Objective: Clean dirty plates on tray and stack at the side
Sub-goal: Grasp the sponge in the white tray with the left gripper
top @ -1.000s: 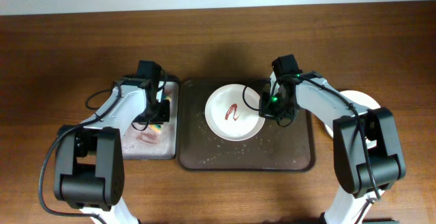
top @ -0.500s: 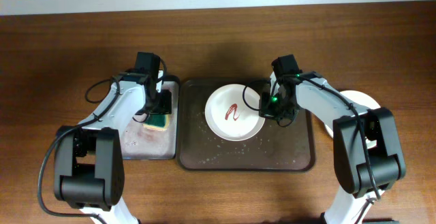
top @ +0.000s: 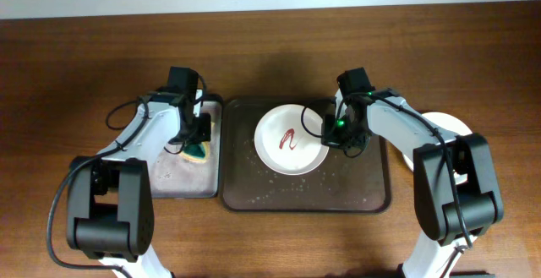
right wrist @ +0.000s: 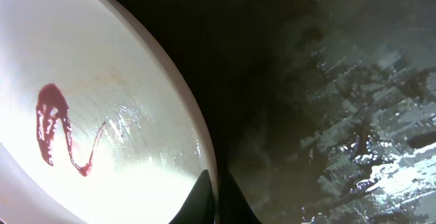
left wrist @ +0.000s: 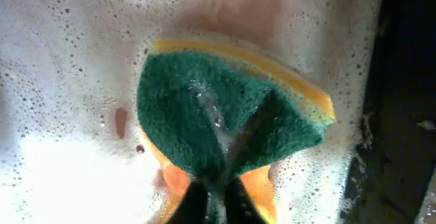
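White round shallow plate point(top: 290, 139) bearing a red sauce squiggle lies on the dark brown rectangular tray point(top: 304, 195), right pincer point(right wrist: 216, 191) clamped on its rim, left pincer point(left wrist: 216, 198) pinching a green-yellow sponge point(left wrist: 225, 125).

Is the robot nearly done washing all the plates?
Not quite. Done: something white, likely washed plates, sits on the table at the right. In hand: the left claw pinches the sponge in the soapy basin, and the right claw grips the rim of the only plate on the tray. Left: its red sauce needs scrubbing off, then stacking.
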You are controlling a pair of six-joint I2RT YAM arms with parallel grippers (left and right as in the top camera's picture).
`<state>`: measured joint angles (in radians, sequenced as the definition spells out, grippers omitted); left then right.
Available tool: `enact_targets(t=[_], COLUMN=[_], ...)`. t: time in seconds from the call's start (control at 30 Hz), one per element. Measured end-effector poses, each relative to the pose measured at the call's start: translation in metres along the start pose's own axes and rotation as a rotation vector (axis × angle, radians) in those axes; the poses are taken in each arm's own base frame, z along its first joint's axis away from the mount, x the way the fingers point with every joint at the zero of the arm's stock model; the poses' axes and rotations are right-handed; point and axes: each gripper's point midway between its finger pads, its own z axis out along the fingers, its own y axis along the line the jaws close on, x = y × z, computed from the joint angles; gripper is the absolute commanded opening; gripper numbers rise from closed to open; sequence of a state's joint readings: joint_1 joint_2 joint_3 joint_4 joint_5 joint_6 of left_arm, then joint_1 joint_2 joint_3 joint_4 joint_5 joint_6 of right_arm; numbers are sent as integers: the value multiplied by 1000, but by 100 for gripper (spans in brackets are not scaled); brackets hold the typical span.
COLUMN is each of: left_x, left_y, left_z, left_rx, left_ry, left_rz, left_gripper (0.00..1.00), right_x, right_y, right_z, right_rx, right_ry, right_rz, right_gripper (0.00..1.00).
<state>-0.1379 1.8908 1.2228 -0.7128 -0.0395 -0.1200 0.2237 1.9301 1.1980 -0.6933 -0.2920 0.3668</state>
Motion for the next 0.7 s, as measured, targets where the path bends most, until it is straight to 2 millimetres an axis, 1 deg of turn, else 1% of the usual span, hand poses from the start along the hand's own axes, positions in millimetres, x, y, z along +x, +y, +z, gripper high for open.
enact_targets(t=[0.23,0.33,0.4,0.47,0.6,0.63,0.7], left_x=[6,11,9,-5,-38,-42,-48], left_y=[1,1,1,-1,-2,-2,0], left_z=[2,-4,-11,-28,-81,-93,-108], left_rx=[0,3,8,21,41,41,33], left_ry=[15,29,12,-65,-274,-311,-359], left_rz=[0,-2,-3,-5,9,18,35], left_gripper=[0,0,0,0,0,0,0], right_x=[0,0,0,0,0,0,0], right_y=[0,0,0,0,0,0,0], right_z=[0,0,0,0,0,0,0], right_rx=[1,0,0,1,1,1,1], right_ry=[1,1,1,1,1,1,1], right_rz=[1,0,0,1,1,0,1], right_gripper=[4,4,4,4,4,4,4])
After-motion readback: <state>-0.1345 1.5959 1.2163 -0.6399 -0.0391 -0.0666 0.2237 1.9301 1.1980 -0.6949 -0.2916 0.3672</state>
